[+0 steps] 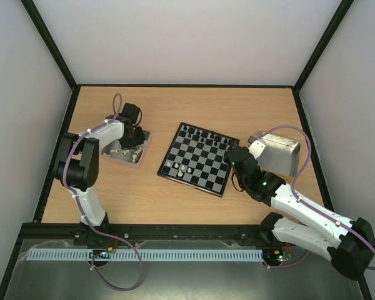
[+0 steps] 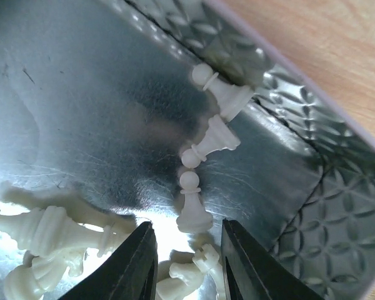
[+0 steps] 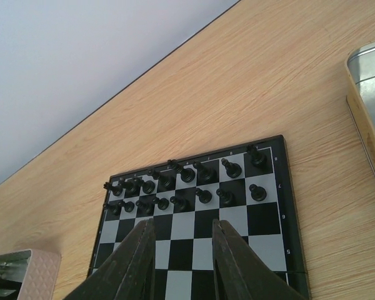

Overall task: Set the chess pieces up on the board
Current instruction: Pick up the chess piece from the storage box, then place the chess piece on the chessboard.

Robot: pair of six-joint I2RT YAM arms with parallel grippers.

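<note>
Left pincer (image 2: 186, 265) sits low in the metal tray (image 2: 325, 237), jaws narrow; whether they pinch a piece I cannot tell. A white pawn (image 2: 192, 206) is just ahead: centre on it, close gently. Right pincer (image 3: 182, 250), slightly parted and empty, hovers over the board (image 3: 262, 219).

Left gripper (image 2: 187, 225) and right gripper (image 3: 183, 222) both stand empty, jaws parted

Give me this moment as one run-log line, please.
left gripper open over white pieces in tray | right gripper open, empty, above board | black pieces in two rows
</note>
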